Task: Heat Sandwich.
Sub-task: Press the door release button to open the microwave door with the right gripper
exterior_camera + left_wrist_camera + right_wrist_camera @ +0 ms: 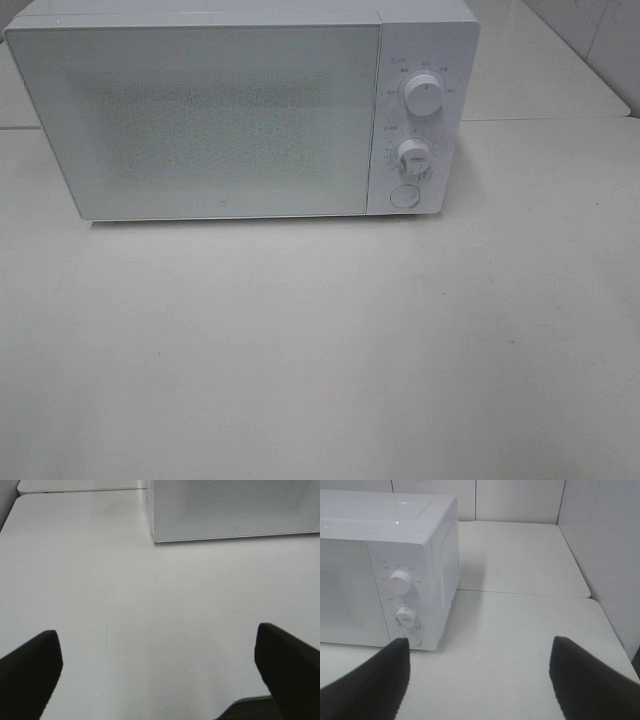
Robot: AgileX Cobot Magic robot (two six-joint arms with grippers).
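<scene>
Black fingers of the left gripper (pixel 156 632) stand wide apart over the white table (pixel 150 590), holding nothing. The right gripper (pixel 480 641) is likewise spread and empty, well away from the knobs (pixel 399 581) of the white microwave (pixel 410 525), whose door is closed. The sandwich shows in no view, so its look and place cannot be told.

The microwave (pixel 200 115) and tabletop (pixel 320 350) are viewed from high in front; both are shared by the low wrist views, angled from either side.
</scene>
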